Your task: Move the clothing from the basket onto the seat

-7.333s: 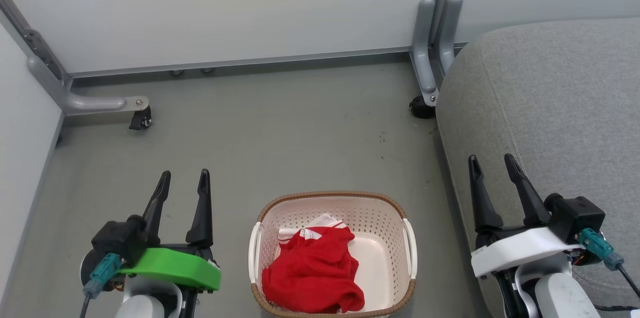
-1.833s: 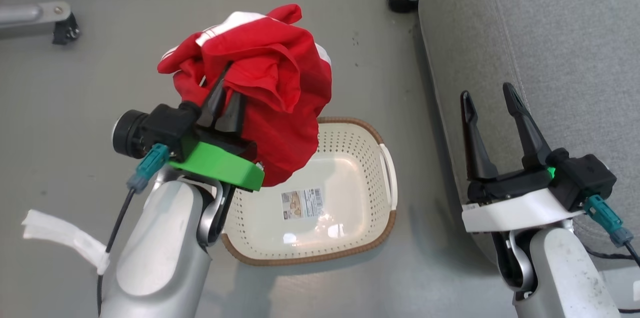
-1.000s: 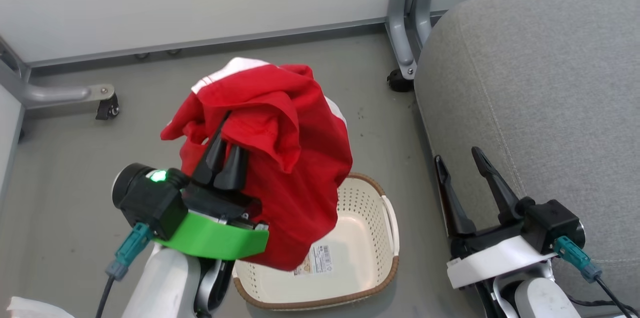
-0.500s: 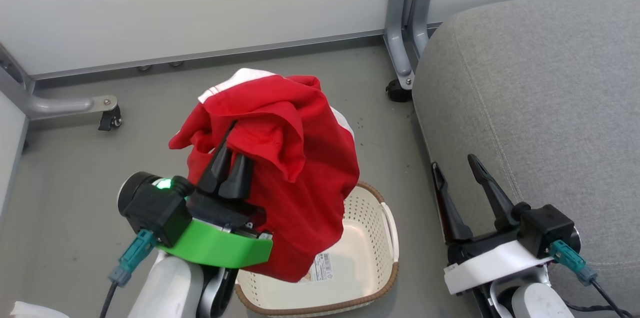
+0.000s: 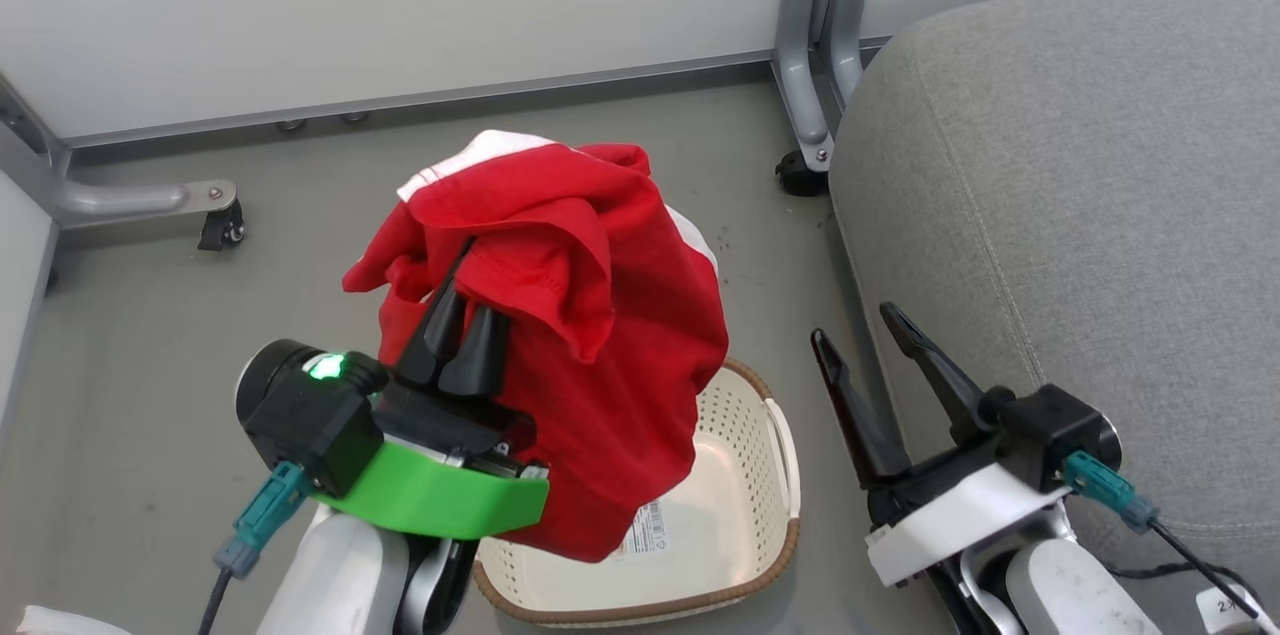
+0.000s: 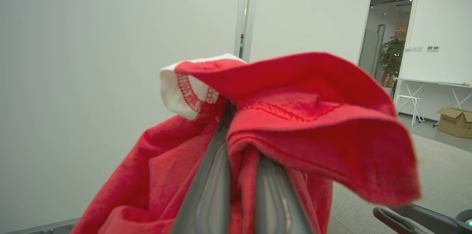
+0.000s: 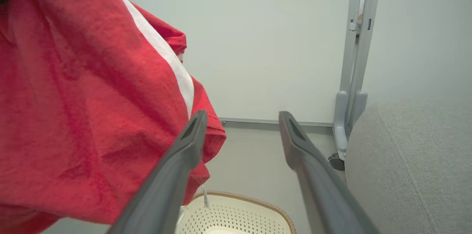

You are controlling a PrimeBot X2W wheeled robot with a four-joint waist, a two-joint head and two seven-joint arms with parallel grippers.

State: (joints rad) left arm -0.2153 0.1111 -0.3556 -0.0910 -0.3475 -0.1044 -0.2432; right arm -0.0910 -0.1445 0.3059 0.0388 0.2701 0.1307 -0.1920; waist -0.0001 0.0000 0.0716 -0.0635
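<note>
L gripper [image 5: 463, 305] w/ clothing [image 5: 620, 345], above basket [image 5: 745, 435]

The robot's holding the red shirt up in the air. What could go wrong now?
The left pincer grips only a fold of the clothing, so it might slip out and fall into the basket or onto the floor. The open right pincer stands between it and the seat, so swinging cloth could snag there.
</note>
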